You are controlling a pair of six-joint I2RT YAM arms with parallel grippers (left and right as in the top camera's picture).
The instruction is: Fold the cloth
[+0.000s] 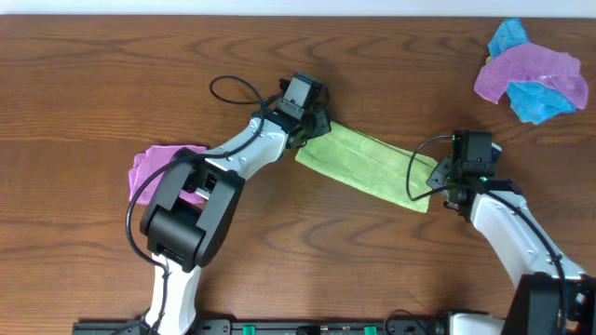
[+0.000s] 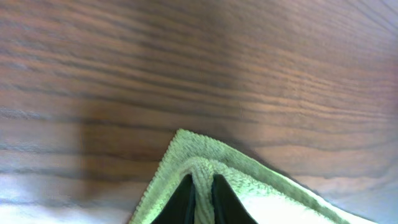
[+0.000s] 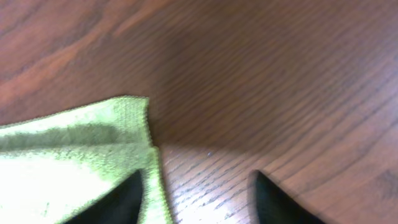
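Observation:
The lime-green cloth lies as a folded strip slanting across the middle of the table. My left gripper is at its upper left end, shut on a pinched ridge of the cloth near a corner. My right gripper is at the cloth's lower right end, open. In the right wrist view one finger rests over the cloth's edge and the other over bare wood, with the gap between them on the table.
A purple-pink cloth lies at the left beside the left arm. A pile of purple and bright blue cloths sits at the far right corner. The table is dark wood.

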